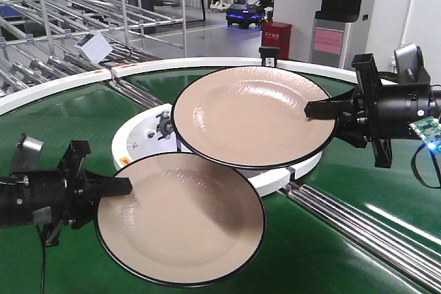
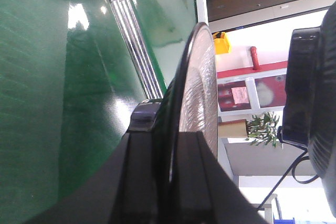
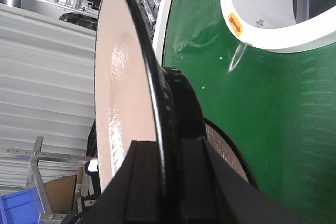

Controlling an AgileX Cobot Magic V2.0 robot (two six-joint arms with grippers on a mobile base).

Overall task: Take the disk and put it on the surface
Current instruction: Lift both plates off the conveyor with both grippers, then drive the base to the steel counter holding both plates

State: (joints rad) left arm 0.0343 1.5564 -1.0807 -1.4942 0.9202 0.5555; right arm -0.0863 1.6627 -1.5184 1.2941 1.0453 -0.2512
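Observation:
Two beige disks with black rims hang level above the green belt. The near disk point(image 1: 182, 218) is held at its left rim, with my left gripper point(image 1: 127, 187) shut on it. The far disk point(image 1: 255, 115) is held at its right rim by my right gripper point(image 1: 310, 109), also shut, and it overlaps the near one from above. Edge-on, the near disk point(image 2: 202, 87) runs between the left gripper's point(image 2: 170, 171) jaws. The far disk point(image 3: 123, 87) likewise sits in the right gripper point(image 3: 168, 182), with the near disk point(image 3: 233, 161) below it. The dark steel-grey tabletop is out of view.
The green curved conveyor belt point(image 1: 69, 122) fills the scene under both disks. A white ring hub point(image 1: 138, 139) sits at its centre. Steel rollers point(image 1: 358, 225) run off to the lower right. Metal racks point(image 1: 103, 5) stand at the back left.

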